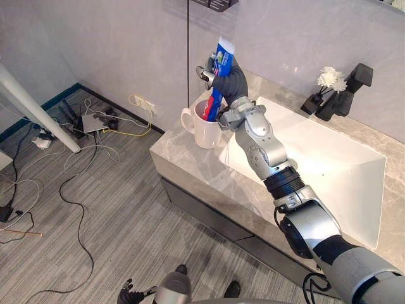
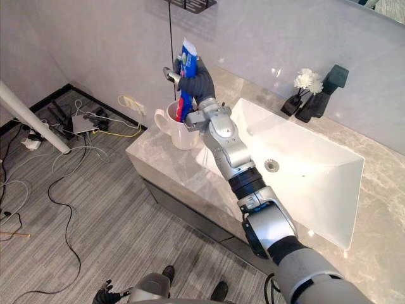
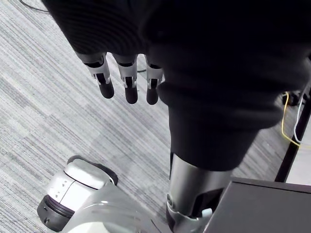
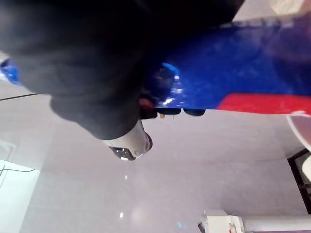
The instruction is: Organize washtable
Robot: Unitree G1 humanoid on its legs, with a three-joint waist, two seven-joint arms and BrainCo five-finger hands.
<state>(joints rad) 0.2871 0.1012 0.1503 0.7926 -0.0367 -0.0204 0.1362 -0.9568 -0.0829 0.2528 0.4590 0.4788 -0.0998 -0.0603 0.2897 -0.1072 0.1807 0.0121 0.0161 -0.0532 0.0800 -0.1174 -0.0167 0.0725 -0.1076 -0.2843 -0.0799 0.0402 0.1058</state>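
Right hand (image 1: 229, 79), arm outstretched, clamps a glossy blue tube (image 1: 222, 52) near-upright in a white mug (image 1: 204, 132) on the marbled counter (image 1: 183, 163); left hand (image 3: 125, 83) hangs loose-fingered.

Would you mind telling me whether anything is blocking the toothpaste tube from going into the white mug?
Nothing visible stands in the way. The right hand grips the toothpaste tube roughly upright over the white mug, with the tube's lower end at the mug's open mouth. No other item shows at the rim.
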